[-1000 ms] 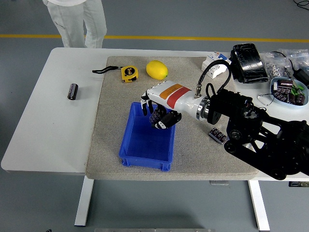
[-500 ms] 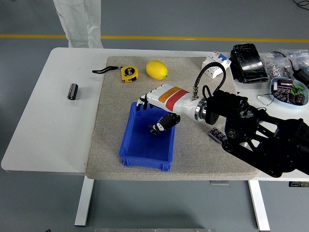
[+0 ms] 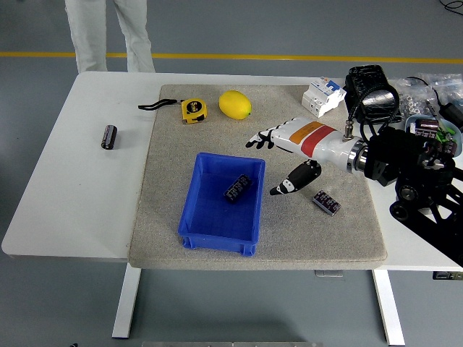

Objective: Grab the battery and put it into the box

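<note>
Battery [image 3: 236,189] in the box [image 3: 219,235], lying on the blue floor toward the far right corner, tilted on a diagonal and clear of the walls. Only the head view to work from, so here goes: the right hand [image 3: 281,159] hangs above the grey mat [image 3: 166,173], just right of the box's far corner, fingers [image 3: 259,141] spread toward the lemon [image 3: 235,104], thumb dropped low, nothing in its grasp. No left hand in the picture. A second battery [image 3: 326,202] sits on the mat just beside the thumb, and a dark cylinder [image 3: 108,136] rests well apart on the bare white table [image 3: 65,195]. Tape measure [image 3: 192,109] beside the lemon, a person's legs [image 3: 108,32] at the far side, hands out of shot.

Handling call: that battery on the mat looks like a small rigid block, dense for its size, with smooth wrap that could slide under hard fingertips. My read is to pinch it across the long flat sides, thumb against two fingers, near the middle so it stays level. It lies flat on soft matting, so getting fingertips under the edges may be fiddly.
</note>
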